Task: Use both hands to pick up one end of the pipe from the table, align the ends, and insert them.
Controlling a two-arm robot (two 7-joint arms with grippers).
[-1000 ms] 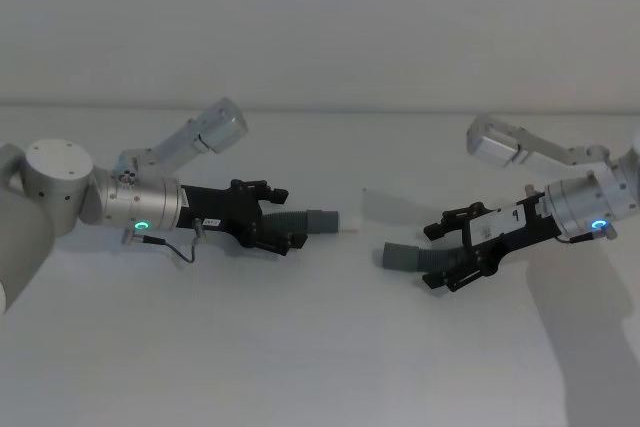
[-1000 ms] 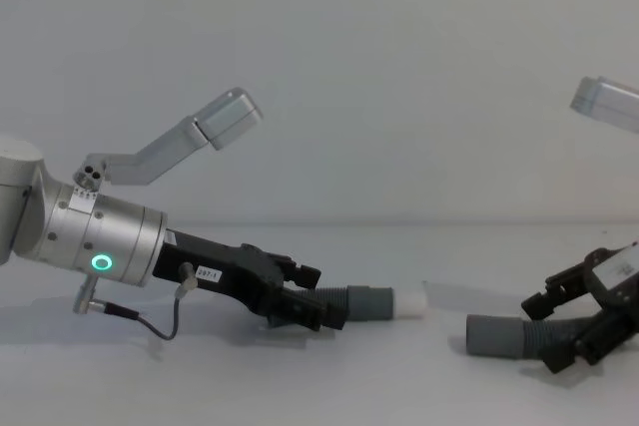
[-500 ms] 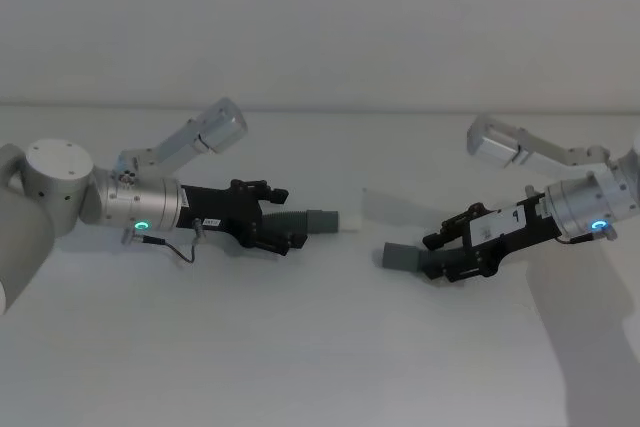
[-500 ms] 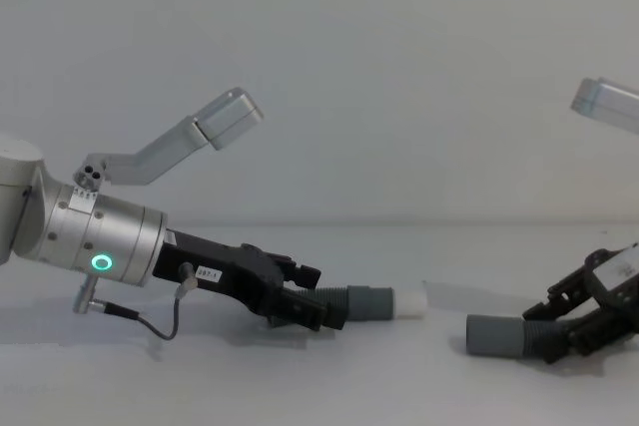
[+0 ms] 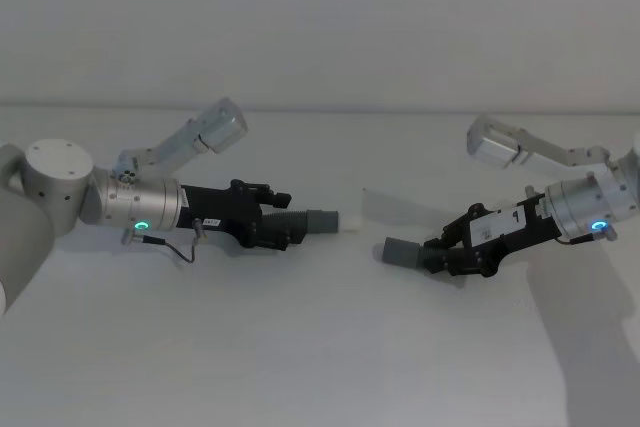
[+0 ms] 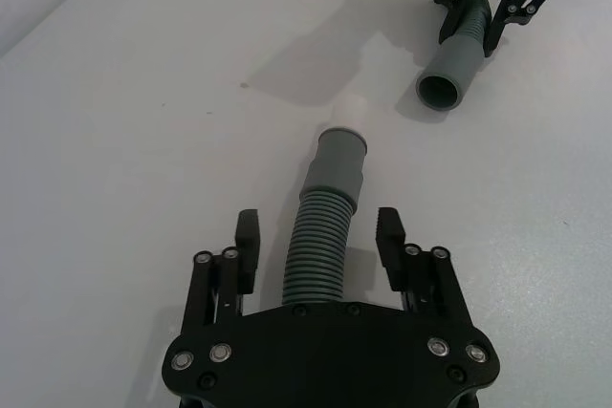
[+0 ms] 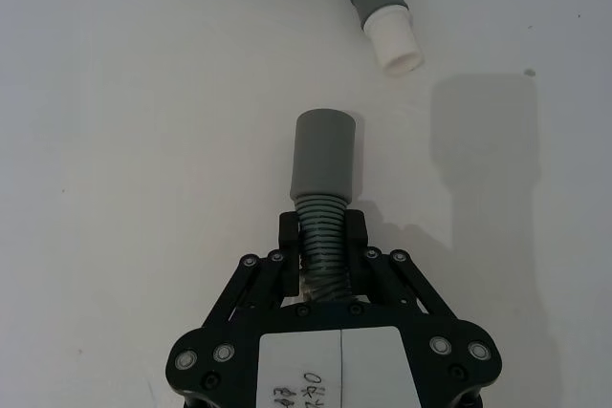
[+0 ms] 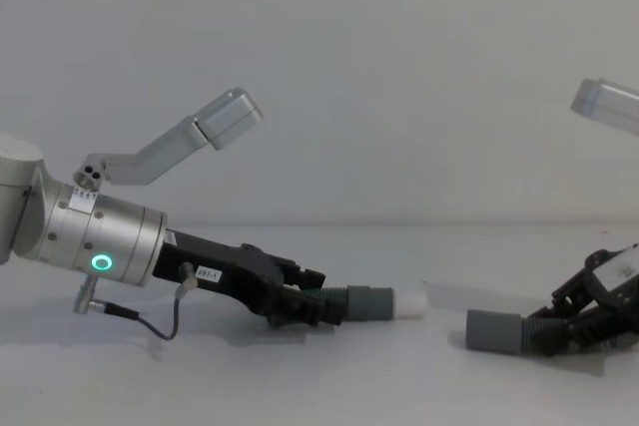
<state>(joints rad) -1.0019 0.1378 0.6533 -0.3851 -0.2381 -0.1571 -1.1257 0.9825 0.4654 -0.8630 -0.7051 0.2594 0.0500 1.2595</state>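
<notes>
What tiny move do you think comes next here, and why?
Probably the left claw should close on the white-tipped hose: its fingers straddle the ribbed part with gaps on both sides, while the right claw already pinches the other hose.

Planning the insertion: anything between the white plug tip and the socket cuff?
Nothing visible does; just table between white plug tip and socket cuff. Right gripper grips the socket hose, left gripper straddles the plug hose.
</notes>
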